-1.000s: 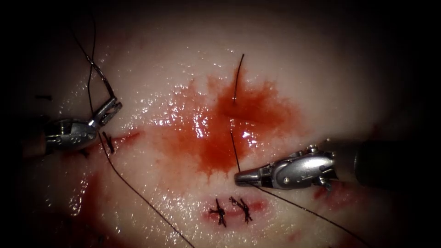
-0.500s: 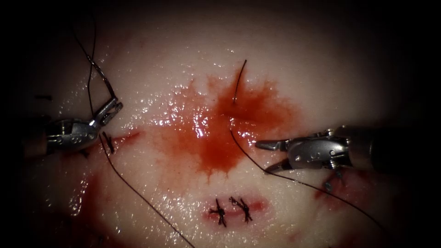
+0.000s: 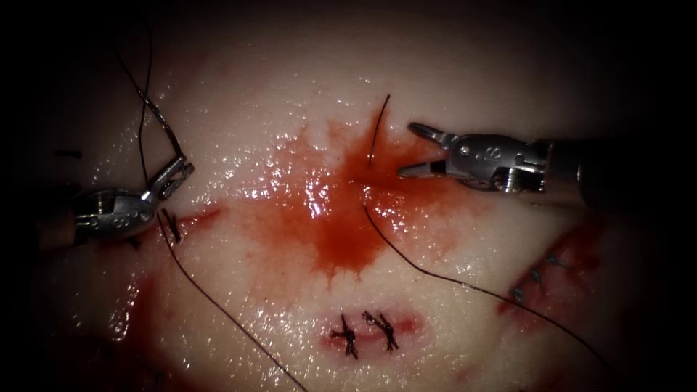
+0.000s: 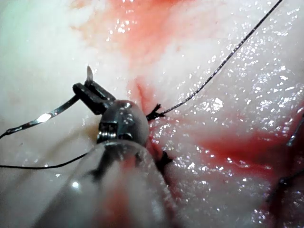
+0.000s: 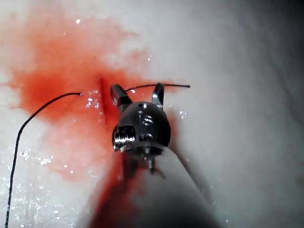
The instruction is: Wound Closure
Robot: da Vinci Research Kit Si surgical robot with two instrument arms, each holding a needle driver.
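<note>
The left tool [image 3: 174,168] grips the needle [image 3: 161,125] near its end, clear of the tissue [image 3: 239,290], left of the cut [image 3: 367,185]. The right tool [image 3: 410,151] hangs wide open, empty, beside the short thread end [image 3: 376,127]; the thread [image 3: 435,272] trails free.

Red fluid [image 3: 341,218]; pale tissue [image 3: 239,109]; dark thread [image 3: 450,279].

Two knotted stitches [image 3: 367,332], lower tissue edge.
</note>
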